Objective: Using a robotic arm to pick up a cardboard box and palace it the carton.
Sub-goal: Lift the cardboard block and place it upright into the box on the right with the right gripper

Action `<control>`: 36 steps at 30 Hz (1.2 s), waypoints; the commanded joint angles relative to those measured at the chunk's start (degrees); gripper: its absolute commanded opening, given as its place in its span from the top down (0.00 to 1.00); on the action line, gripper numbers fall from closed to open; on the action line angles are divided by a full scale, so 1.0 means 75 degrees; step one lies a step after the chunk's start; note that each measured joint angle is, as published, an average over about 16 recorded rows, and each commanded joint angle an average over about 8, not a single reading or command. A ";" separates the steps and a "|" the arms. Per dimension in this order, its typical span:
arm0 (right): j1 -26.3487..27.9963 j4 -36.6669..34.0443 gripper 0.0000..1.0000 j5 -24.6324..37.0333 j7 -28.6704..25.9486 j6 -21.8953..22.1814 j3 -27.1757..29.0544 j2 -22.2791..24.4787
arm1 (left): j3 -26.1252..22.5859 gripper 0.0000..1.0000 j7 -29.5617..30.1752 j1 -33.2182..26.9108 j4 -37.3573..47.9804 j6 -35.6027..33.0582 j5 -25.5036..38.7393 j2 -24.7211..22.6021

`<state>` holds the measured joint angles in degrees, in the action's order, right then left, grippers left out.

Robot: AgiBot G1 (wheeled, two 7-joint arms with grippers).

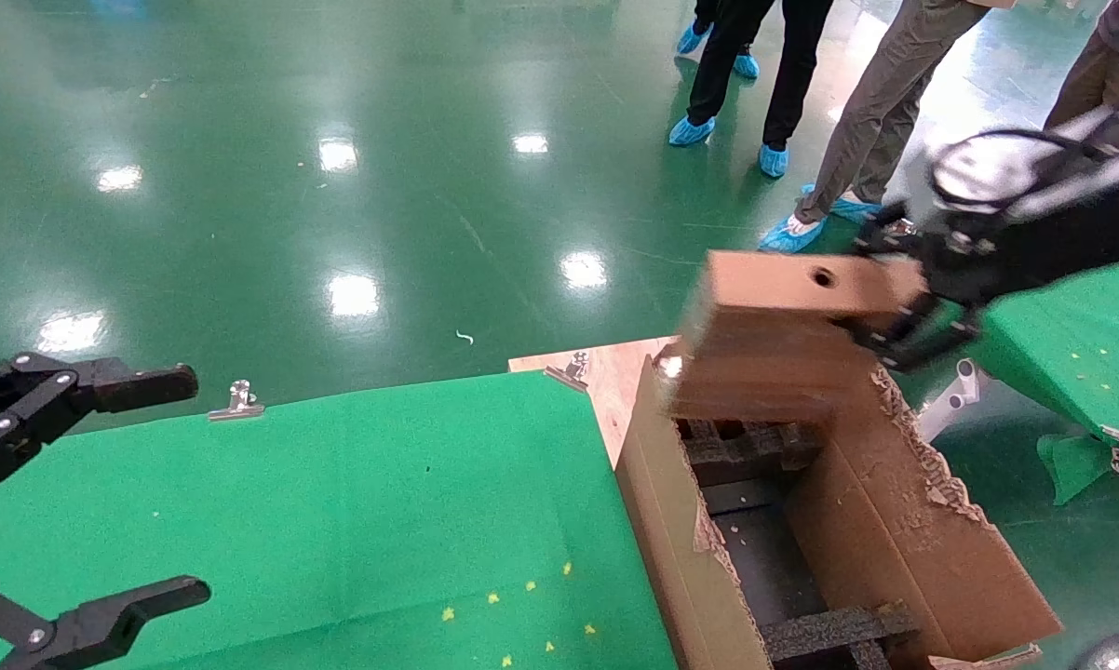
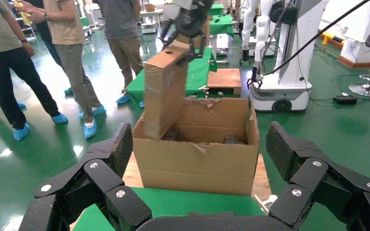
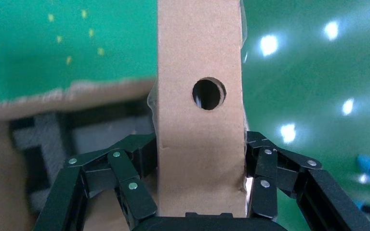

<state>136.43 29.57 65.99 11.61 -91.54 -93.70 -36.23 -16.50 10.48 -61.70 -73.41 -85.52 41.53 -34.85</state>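
Observation:
My right gripper (image 1: 895, 312) is shut on the small brown cardboard box (image 1: 783, 335) and holds it upright over the far end of the large carton (image 1: 904, 549). The box's narrow face with the round hole is up. In the right wrist view the box (image 3: 200, 120) sits clamped between both fingers (image 3: 265, 183). In the left wrist view the box (image 2: 164, 91) hangs with its lower end just inside the carton (image 2: 197, 154). My left gripper (image 1: 103, 493) is open and empty, parked over the green table at the left.
The carton has ragged torn flaps and black foam inserts (image 1: 834, 628) inside. It stands on a wooden board (image 1: 606, 372) beside the green-covered table (image 1: 383, 502). A second green table (image 1: 1071, 340) is at the right. Several people (image 1: 857, 112) stand beyond on the green floor.

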 commanded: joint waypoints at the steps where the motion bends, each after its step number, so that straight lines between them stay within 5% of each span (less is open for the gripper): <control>1: 0.0124 -0.0037 1.00 0.0029 -0.0011 0.0004 -0.0278 0.0226 | -0.0001 0.00 0.0000 0.0000 0.0000 0.0000 -0.0001 0.0000; 13: 0.0047 -0.0680 1.00 -0.0173 0.0223 0.0068 -0.1149 0.0523 | -0.0007 0.00 -0.0003 -0.0001 0.0001 0.0003 -0.0005 0.0002; 26: -0.0077 -0.0714 1.00 -0.0276 0.0149 0.0173 -0.1197 0.0518 | -0.0009 0.00 -0.0004 -0.0001 0.0004 0.0006 -0.0006 0.0004; 36: -0.0598 -0.0445 1.00 -0.0663 -0.1706 0.0910 -0.1218 0.0924 | -0.0014 0.00 -0.0008 -0.0004 0.0008 0.0005 -0.0008 0.0004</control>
<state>132.05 27.30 61.04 -1.68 -85.21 -102.97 -29.02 -16.60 10.42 -61.73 -73.36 -85.48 41.47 -34.82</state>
